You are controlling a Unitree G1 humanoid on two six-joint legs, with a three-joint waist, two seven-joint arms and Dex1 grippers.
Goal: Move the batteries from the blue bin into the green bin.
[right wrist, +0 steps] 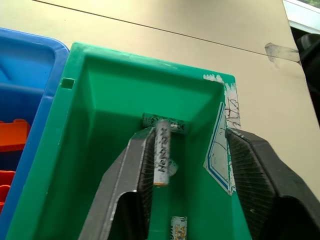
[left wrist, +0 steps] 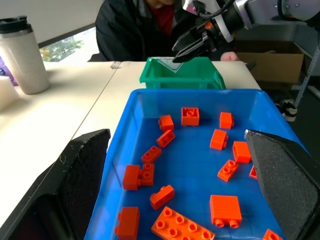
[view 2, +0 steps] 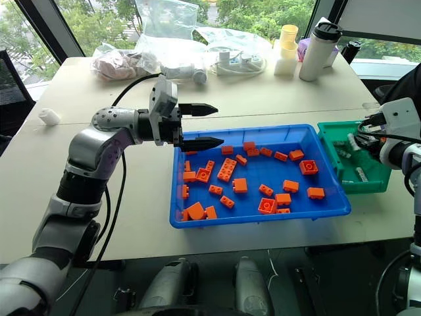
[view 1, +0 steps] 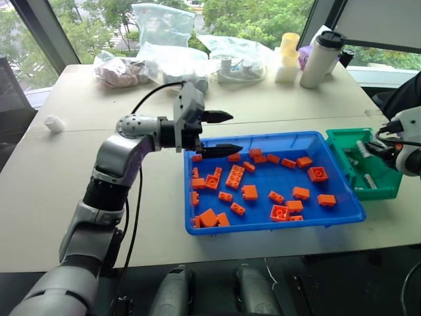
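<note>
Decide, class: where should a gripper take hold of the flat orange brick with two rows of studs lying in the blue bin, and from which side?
Grip the flat orange brick across its narrow width, on the two long smooth sides, coming straight down. It lies flat, studs up, on the blue bin floor, with bare floor along both long sides.

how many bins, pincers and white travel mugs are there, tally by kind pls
bins: 2 (blue bin, green bin)
pincers: 2 (left pincer, right pincer)
white travel mugs: 1
total: 5
</note>
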